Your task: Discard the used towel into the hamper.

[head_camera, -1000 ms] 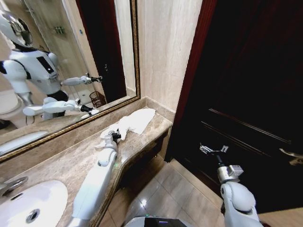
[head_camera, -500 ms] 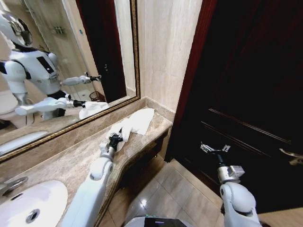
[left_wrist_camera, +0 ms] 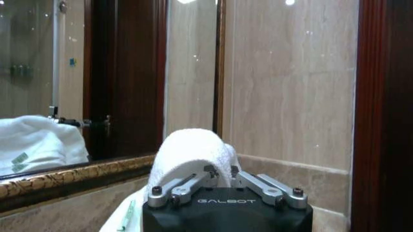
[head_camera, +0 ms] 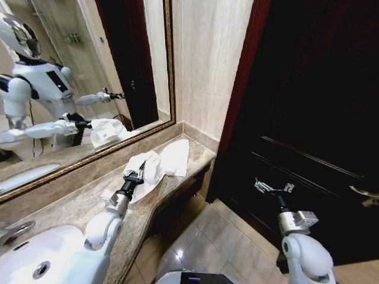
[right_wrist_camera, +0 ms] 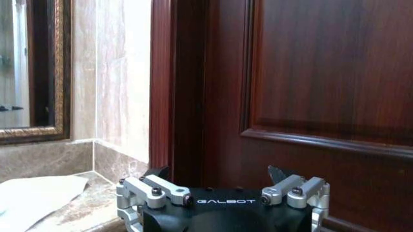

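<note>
Left end effector (head_camera: 135,176) has pulled back toward frame centre-left, pinching the white towel (head_camera: 155,165) bunched up off the marble worktop (head_camera: 83,201), while right end effector (head_camera: 272,188) hangs spread at lower right by the dark door (head_camera: 308,118).

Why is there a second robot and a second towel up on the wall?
Head view: the mirror reflects the robot and the towel that the left gripper holds. Left wrist view: the mirror repeats the towel beside its gold frame.
</note>
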Available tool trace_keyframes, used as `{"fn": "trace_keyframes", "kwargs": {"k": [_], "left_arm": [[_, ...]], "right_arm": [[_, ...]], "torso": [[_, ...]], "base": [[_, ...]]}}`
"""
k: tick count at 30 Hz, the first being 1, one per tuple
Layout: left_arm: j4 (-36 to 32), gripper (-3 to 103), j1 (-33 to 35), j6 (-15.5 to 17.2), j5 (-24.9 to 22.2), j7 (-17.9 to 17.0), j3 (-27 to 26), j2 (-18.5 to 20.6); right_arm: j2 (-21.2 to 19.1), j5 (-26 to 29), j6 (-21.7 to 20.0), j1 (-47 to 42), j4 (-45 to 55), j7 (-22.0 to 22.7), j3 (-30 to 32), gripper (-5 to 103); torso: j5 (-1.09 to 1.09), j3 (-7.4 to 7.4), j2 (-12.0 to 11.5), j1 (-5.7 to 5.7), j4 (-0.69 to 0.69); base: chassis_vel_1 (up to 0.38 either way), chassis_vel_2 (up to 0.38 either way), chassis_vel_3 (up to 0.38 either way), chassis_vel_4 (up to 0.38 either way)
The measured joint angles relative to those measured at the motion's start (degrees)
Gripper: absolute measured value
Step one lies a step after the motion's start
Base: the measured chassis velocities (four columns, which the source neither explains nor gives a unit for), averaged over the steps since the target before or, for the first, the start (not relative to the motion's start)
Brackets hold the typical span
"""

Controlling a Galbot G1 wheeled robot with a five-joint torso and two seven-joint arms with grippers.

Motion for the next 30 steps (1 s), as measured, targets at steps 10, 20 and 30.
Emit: {"fn": "trace_keyframes", "kwargs": {"k": [10,20,30], "left_arm": [[-7.8,3,6.17,-0.46,-0.28,-3.3,-0.26,-1.42],[-8.25,3,8.67,-3.59,0.54,-5.04,-0.76,-0.72],[-6.09,3,7.39,-6.56,3.59,-5.01,0.38,-1.98]], "right_arm": [[-2.48,3.49,-0.82,0.36,0.0,-2.03,0.35,100],[-6.67,4.5,1.53,1.66,-3.53,-4.47,-1.03,100],[-2.79,2.79,3.08,1.87,-4.36,-4.54,-1.3,100]], "torso": [[0.02,0.0,0.0,0.0,0.01],[0.01,0.01,0.0,0.01,0.01],[0.01,0.01,0.0,0.01,0.01]], "base": [[0.0,0.0,0.0,0.0],[0.0,0.0,0.0,0.0],[0.0,0.0,0.0,0.0]]}}
